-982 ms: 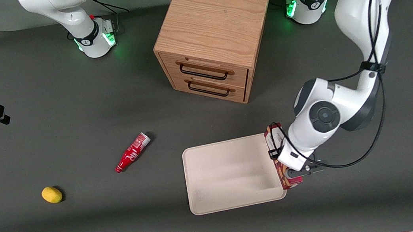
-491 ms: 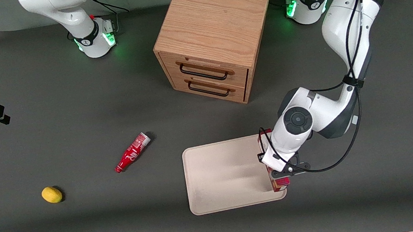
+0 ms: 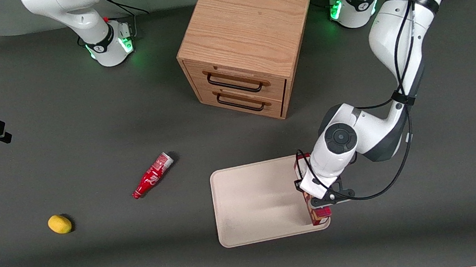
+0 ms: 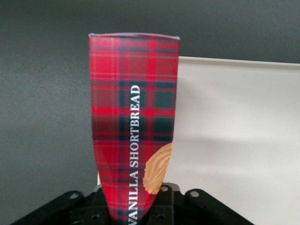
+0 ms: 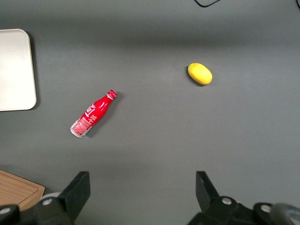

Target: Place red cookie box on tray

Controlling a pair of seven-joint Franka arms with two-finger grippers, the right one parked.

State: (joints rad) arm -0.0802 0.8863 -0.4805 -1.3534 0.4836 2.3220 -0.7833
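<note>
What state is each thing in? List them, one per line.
red cookie box: gripped, held over the tray's edge.
gripper: shut on the box, above the tray's edge.
tray: flat on table, bare.
drawers: both closed.
red bottle: lying on its side.
lemon: resting on table.

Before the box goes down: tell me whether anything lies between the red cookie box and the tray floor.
Nothing visible does. The gripper holds the red cookie box over the tray edge nearest the working arm, and the tray's surface shows bare. The small red bottle and the lemon lie off the tray, toward the parked arm's end.
</note>
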